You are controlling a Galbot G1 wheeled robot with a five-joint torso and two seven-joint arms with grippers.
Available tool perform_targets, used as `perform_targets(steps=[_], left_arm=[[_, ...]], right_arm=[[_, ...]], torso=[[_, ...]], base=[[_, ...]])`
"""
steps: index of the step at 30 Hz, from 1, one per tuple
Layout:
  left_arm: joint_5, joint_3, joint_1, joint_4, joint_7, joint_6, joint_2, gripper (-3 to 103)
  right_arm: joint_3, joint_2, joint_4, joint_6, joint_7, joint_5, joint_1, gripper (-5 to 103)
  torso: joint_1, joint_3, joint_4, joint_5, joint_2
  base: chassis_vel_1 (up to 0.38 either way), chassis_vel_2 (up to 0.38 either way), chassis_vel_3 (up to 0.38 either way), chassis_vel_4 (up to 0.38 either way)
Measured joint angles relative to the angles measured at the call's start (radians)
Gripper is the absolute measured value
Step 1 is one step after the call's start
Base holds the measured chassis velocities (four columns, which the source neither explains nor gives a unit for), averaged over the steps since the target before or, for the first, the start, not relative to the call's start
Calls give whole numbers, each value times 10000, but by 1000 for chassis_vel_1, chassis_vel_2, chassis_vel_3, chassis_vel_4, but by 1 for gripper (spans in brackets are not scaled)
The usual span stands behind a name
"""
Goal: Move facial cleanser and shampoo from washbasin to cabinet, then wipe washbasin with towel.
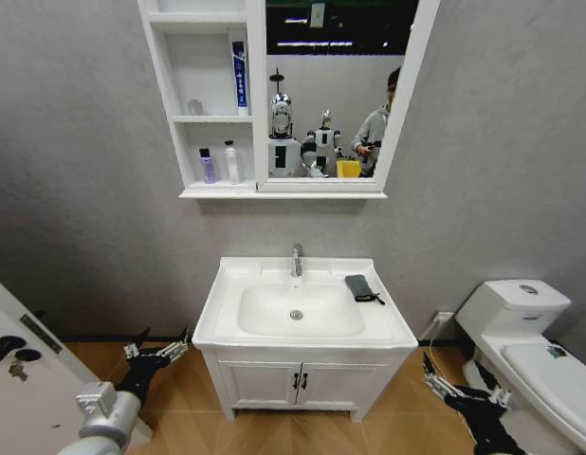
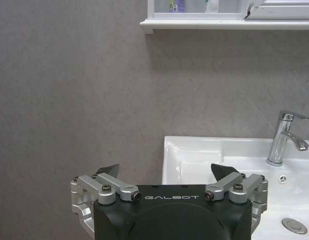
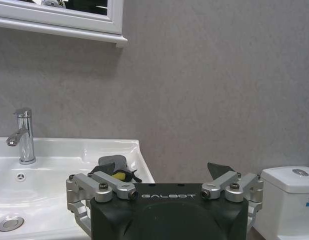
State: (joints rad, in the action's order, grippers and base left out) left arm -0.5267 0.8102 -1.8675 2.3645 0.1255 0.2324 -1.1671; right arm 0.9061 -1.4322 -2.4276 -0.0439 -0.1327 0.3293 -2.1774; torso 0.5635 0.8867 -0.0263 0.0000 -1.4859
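The white washbasin (image 1: pixel 215 305) with its chrome tap (image 1: pixel 297 259) stands in front of me. On its right rim lies the dark grey towel (image 1: pixel 362 288), folded; it also shows as the towel (image 3: pixel 127 164) past my right gripper. On the cabinet (image 1: pixel 258 95) a purple bottle (image 1: pixel 208 166) and a white bottle (image 1: pixel 231 162) stand on the lower shelf, a blue tube (image 1: pixel 239 76) above. Which are facial cleanser and shampoo I cannot tell. My left gripper (image 1: pixel 158 352) hangs open low beside the basin's left; my right gripper (image 1: pixel 443 383) is open low at its right.
A white toilet (image 1: pixel 521 327) stands close to my right arm. Below the basin is a two-door vanity (image 1: pixel 298 379) with black handles. A white panel with black fittings (image 1: pixel 18 355) is at the near left. Grey wall behind, wooden floor below.
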Motion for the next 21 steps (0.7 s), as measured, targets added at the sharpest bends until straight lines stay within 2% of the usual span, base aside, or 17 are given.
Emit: perform_targets(steps=[12,21], left_arm=[[0,0,0,0,0,0,0,100],[0,0,1,0,-1,0,0,100]], right_arm=[[-10,18,23,22,-6,22,30,100],[-12,23,31,31,-13,31,39,100]], torso=[[3,1,0,0,2],[3,1,-1,0,2]], base=[[0,0,0,0],[134,-126,-116,124]])
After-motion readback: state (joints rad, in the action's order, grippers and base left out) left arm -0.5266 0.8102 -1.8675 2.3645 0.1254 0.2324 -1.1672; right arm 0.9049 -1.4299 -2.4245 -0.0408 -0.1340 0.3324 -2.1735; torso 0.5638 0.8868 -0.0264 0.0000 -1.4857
